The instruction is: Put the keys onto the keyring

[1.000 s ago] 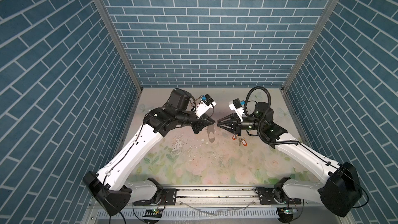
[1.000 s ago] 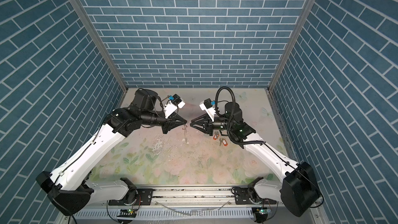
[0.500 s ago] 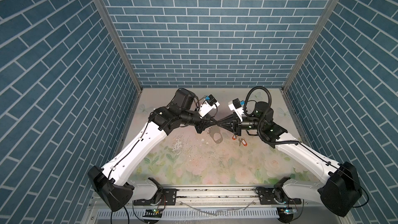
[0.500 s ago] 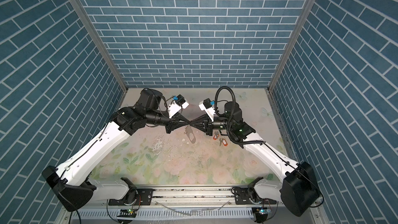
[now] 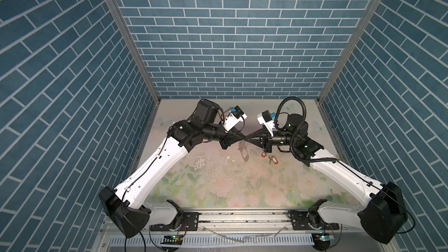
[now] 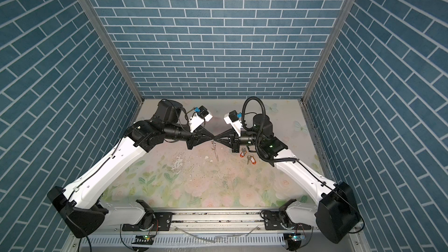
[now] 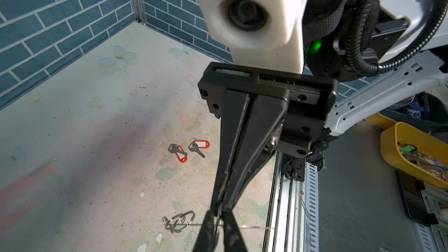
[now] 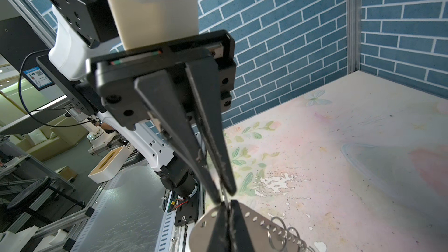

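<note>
**Keyring handover in mid-air**

The right end effector (image 8: 228, 206) is pressed together on the keyring (image 8: 259, 232), above the tabletop (image 7: 97, 166). The left end effector (image 8: 224, 193) meets it tip to tip, jaws slightly parted around the plate's edge. The keys (image 7: 179, 153) lie unthreaded on the tabletop. Next, probably, the left backs away without tugging the keyring, then closes on it again, and the right lets go.

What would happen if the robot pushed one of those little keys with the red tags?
Probably slide, not roll: both keys lie flat on the table. Each tag is joined by a small ring, so it would likely swing round floppily. They look small and thin, so probably light, and fiddly to pinch up.
</note>
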